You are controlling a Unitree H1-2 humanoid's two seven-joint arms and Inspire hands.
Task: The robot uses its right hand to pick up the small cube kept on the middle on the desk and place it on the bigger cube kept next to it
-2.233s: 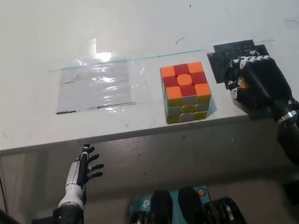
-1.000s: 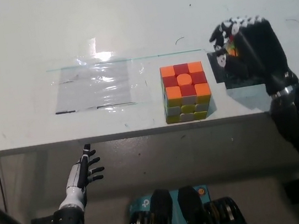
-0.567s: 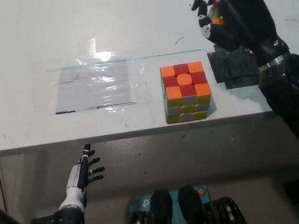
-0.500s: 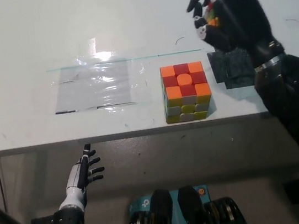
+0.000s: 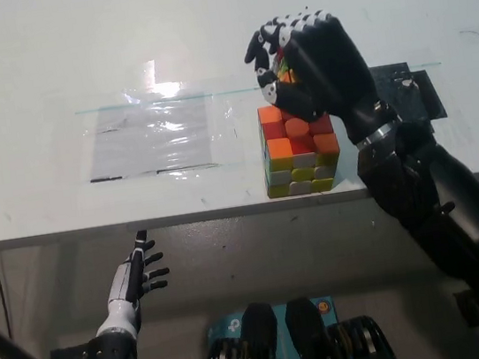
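Black fingers (image 5: pixel 267 43) curl tight around the small cube (image 5: pixel 283 73), and I see my right hand (image 5: pixel 308 63) holding it over the far side of the big cube (image 5: pixel 299 149), which sits near the desk's (image 5: pixel 27 66) front edge, right of the middle. My worry is the release: the hand covers much of the big cube's top, so I judge the small cube could land off-centre, tip and roll off. My left hand (image 5: pixel 133 279) rests below the front edge, fingers spread and empty.
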